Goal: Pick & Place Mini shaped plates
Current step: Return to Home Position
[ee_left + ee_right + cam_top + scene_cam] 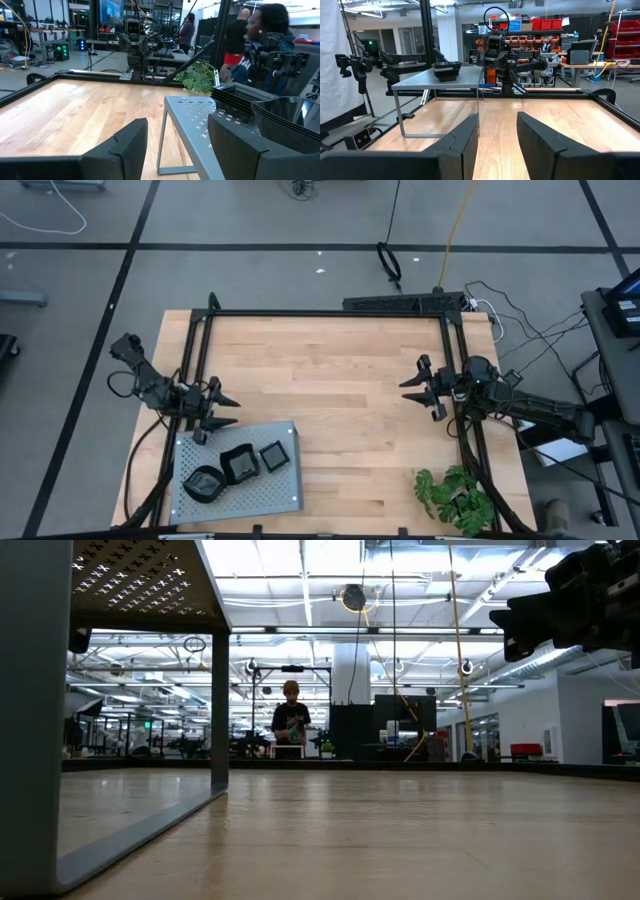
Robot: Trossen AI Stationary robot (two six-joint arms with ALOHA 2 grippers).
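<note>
Three stacks of black mini shaped plates [238, 466] rest on top of a grey perforated tray [270, 490], which stands on legs at the table's near left corner. In the left wrist view the plates [282, 117] sit close by on the tray [197, 112]. The right wrist view has them [446, 70] farther off. My left gripper [222, 398] hovers open at the table's left edge, just beyond the tray's far side. My right gripper [410, 388] hovers open at the right edge. Nothing lies between the fingers of either gripper [177, 147] [497, 132].
A green plant [455, 498] stands at the near right corner. A black frame [320, 313] rims the table. The tray's leg [218, 710] reaches the tabletop in the low view. People stand beyond the table [291, 720] [255, 35]. Bare wood [330, 390] lies between the arms.
</note>
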